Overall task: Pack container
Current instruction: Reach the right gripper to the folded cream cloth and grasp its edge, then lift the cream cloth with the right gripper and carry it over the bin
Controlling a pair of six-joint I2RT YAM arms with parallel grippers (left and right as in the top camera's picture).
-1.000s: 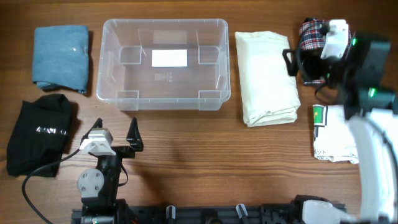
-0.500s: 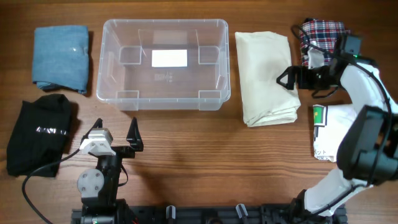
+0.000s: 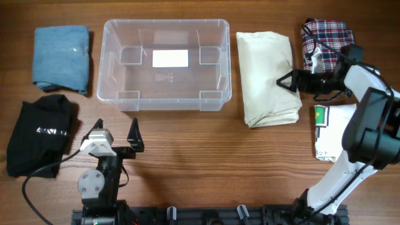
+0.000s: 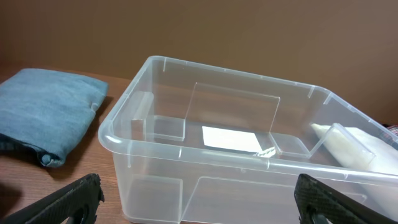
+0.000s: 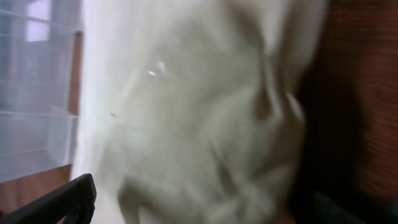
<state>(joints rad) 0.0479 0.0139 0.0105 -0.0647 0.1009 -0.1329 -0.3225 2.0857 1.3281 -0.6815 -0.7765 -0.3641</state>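
Clear rectangular plastic container (image 3: 144, 81) sits upper-centre on brown wood-grain table (image 3: 206, 162), plain brown wall (image 4: 249, 31) behind. Left gripper (image 3: 116, 127) near table front, fingers spread, holding nothing. Right gripper (image 3: 285, 81) fingers apart at folded cream cloth (image 3: 262, 75) beside container.

cream cloth (image 5: 186, 124): blurred | printed cloth (image 3: 326, 140): partly behind right arm (image 3: 374, 115)

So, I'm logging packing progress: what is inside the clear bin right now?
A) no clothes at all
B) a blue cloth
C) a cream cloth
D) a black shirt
A: through the bin only its own white label shows on the base, and the cream cloth lies on the table beside it.
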